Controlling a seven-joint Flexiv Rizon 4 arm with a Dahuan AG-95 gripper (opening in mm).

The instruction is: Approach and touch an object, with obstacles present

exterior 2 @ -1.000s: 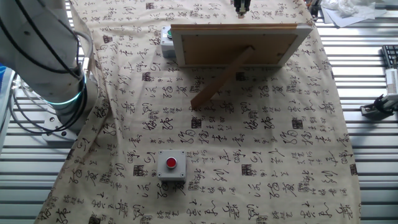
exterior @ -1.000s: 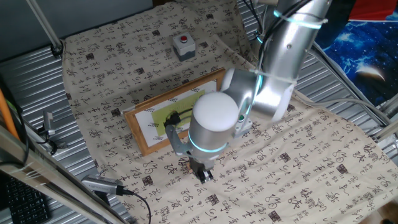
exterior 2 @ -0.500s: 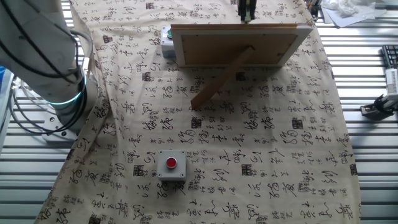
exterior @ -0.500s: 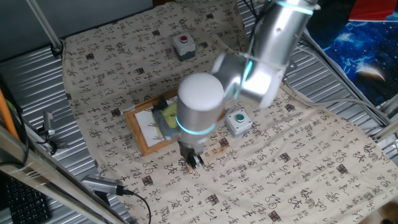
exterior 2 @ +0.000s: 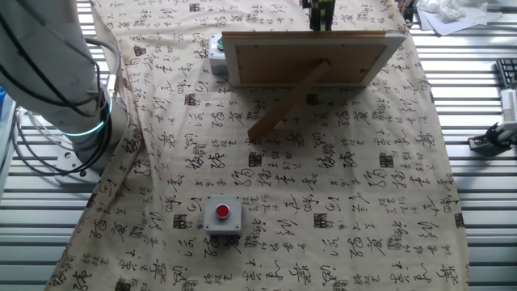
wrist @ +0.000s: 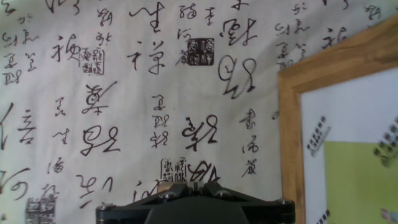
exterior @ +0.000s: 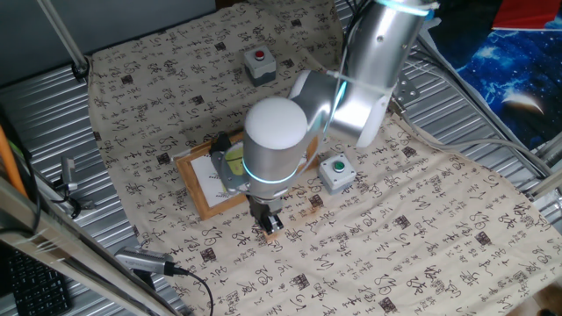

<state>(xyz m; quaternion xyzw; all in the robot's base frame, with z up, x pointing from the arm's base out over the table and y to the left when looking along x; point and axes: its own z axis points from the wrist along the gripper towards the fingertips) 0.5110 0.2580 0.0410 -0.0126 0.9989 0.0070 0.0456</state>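
Observation:
The tiny tan cube (exterior: pixel 275 226) lies on the patterned cloth in front of the picture frame (exterior: pixel 204 189). In the hand view only a sliver of the cube (wrist: pixel 163 185) shows at the left of my fingertips. My gripper (exterior: pixel 266 223) is shut and empty, low over the cloth, right at the cube; I cannot tell whether they touch. The frame's wood edge (wrist: pixel 290 130) with white mat and yellow-green sheet fills the right of the hand view. From the other side the frame's back (exterior 2: pixel 305 56) hides the cube, and only the gripper (exterior 2: pixel 321 11) shows above it.
A grey box with a green button (exterior: pixel 336 171) stands right of the frame, also seen by the frame's corner (exterior 2: pixel 216 44). A grey box with a red button (exterior: pixel 259 61) sits far across the cloth (exterior 2: pixel 222 212). The frame's prop leg (exterior 2: pixel 287 103) sticks out behind it.
The arm has swung left along the frame's front, uncovering the green button box. The gripper has moved left and is now by the cube.

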